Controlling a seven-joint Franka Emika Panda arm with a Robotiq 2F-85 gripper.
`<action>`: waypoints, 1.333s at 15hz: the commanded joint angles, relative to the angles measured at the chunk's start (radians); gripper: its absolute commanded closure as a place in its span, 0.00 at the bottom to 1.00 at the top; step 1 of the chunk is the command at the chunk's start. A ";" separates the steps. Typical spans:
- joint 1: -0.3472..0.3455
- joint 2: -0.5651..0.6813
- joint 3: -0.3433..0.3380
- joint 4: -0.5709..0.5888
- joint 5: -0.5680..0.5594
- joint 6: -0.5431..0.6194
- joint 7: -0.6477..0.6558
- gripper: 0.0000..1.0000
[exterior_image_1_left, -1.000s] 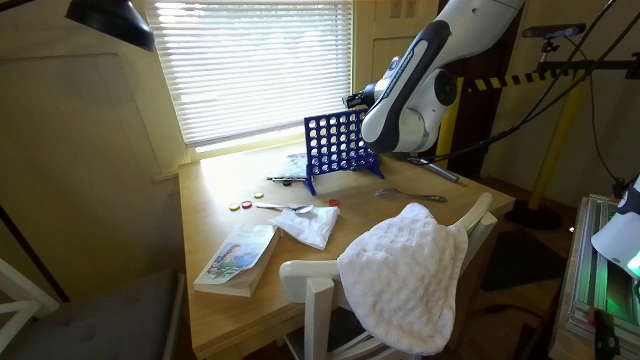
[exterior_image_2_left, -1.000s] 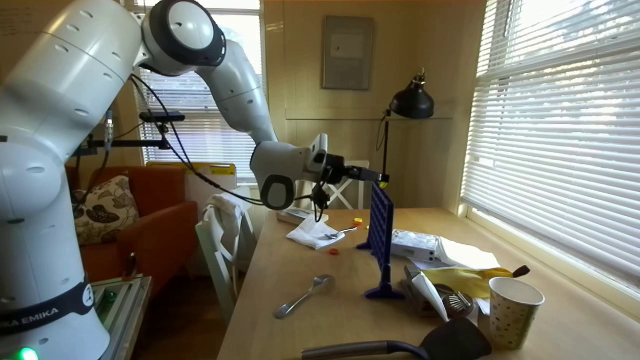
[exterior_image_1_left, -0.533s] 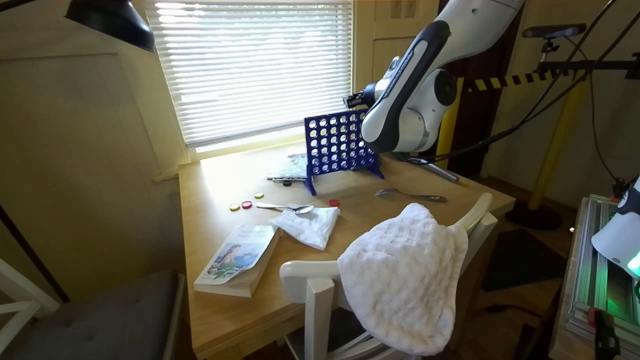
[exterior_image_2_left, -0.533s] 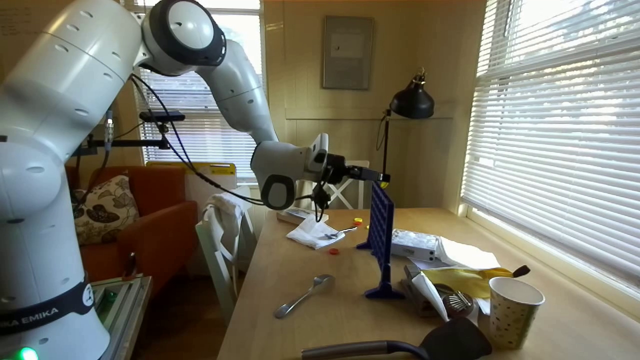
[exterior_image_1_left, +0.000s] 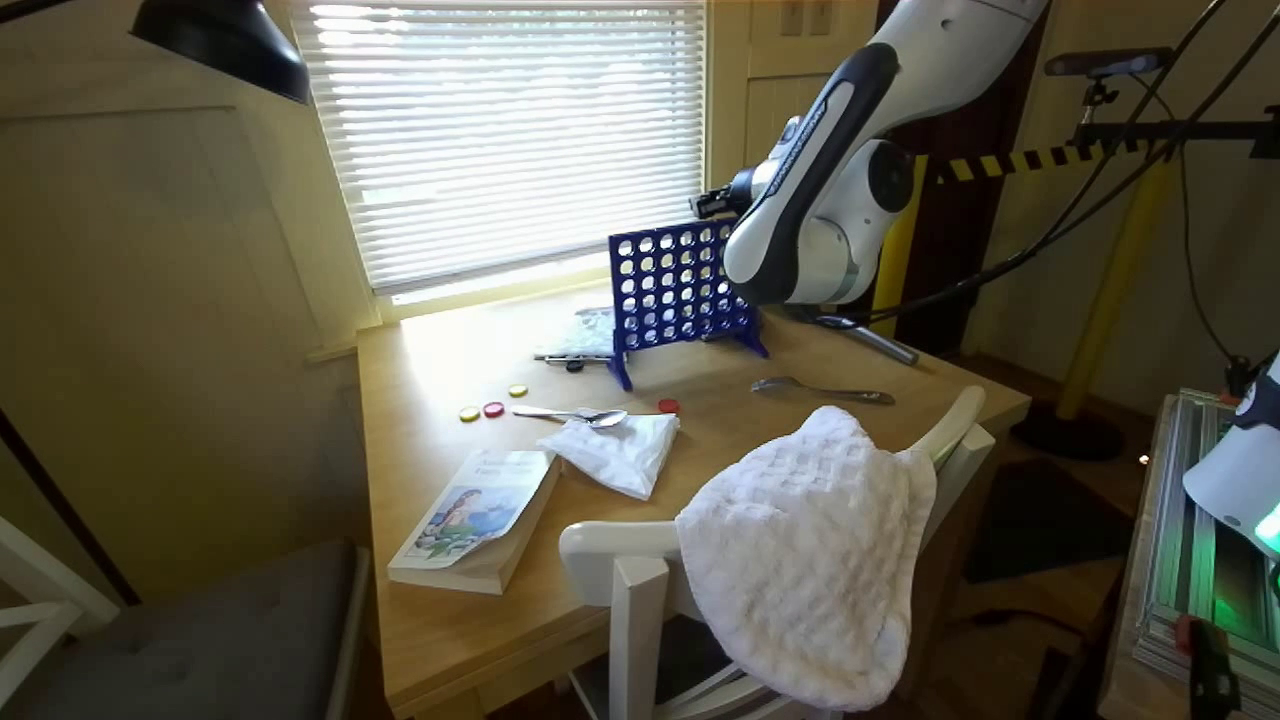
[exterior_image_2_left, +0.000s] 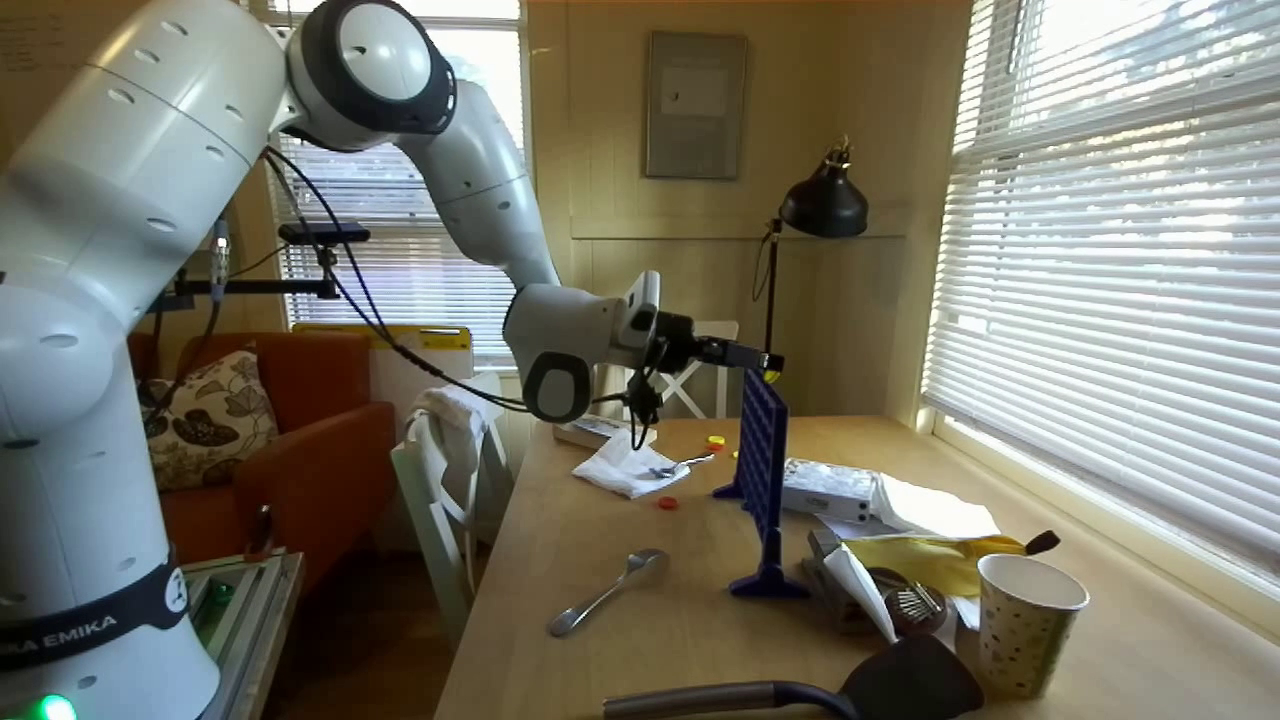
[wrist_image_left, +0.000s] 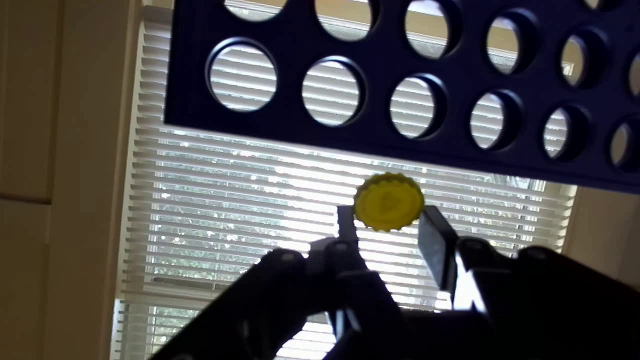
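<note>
Wooden table (exterior_image_1_left: 440, 640) below white blinds (exterior_image_1_left: 520, 140), chair (exterior_image_1_left: 635, 610) with a towel (exterior_image_1_left: 810, 560) on the near side. In that exterior view we have the arm (exterior_image_1_left: 830, 200) in from the right, gripper (wrist_image_left: 388, 214) over the right half of the upright blue rack (exterior_image_2_left: 763, 455). Jaws are part-way closed, narrowed to the width of one yellow disc (wrist_image_left: 389, 202) and clamped on its rim from both sides. Disc sits just above the rack's top edge; we can't tell if they touch. Loose on the table, nearer than the rack: a red disc (exterior_image_1_left: 669, 406); farther left, two more yellow discs (exterior_image_1_left: 469, 414) and a second red disc (exterior_image_1_left: 493, 410). Spoon (exterior_image_1_left: 602, 420) lies partly on a white napkin (exterior_image_1_left: 625, 460), book (exterior_image_1_left: 475, 515) near left, metal utensil (exterior_image_1_left: 850, 394) to the right. In an exterior view we see a spatula (exterior_image_2_left: 905, 680) and patterned cup (exterior_image_2_left: 1030, 630) near right.
</note>
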 joint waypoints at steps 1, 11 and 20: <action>-0.026 0.011 0.026 0.010 -0.008 0.016 -0.010 0.88; -0.024 0.023 0.033 0.015 -0.003 0.013 -0.016 0.88; -0.023 0.024 0.027 0.020 -0.012 0.022 -0.034 0.88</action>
